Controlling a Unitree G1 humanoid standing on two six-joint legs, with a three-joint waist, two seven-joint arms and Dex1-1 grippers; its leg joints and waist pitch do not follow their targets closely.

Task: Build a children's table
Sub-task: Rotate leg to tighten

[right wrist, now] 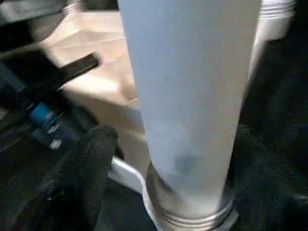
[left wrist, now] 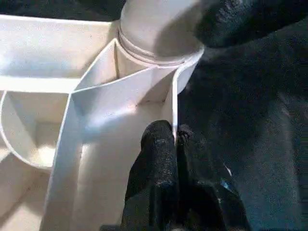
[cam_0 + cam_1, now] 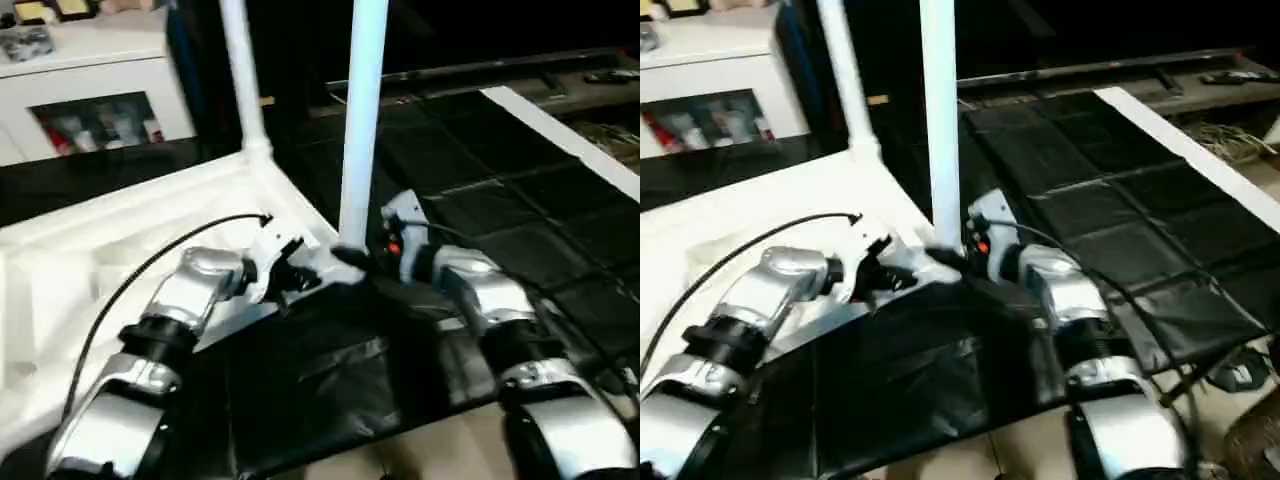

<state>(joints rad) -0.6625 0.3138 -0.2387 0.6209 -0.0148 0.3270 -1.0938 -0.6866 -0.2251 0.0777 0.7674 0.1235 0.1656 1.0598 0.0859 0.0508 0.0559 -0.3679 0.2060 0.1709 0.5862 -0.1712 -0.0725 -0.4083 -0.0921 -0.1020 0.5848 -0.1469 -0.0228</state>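
Note:
The children's table top (image 3: 120,240) lies upside down, white, with its ribs facing up. Three white legs stand upright in its corner sockets: two far ones (image 3: 243,80) and a near one (image 3: 362,120). My left gripper (image 2: 174,137) is shut on the thin rim wall of the top, just beside the near corner socket (image 2: 159,33). My right gripper (image 1: 178,159) straddles the base of the near leg (image 1: 187,86). One black finger (image 1: 91,163) stands clear of the leg with a gap, so the jaws are open around it.
A white cabinet with glass doors (image 3: 90,90) stands at the back left. Black sheeting (image 3: 480,180) covers the work table to the right, crossed by a white strip (image 3: 560,130). A black sheet (image 3: 320,380) lies just in front of me. Loose cables (image 3: 1230,140) sit at the far right.

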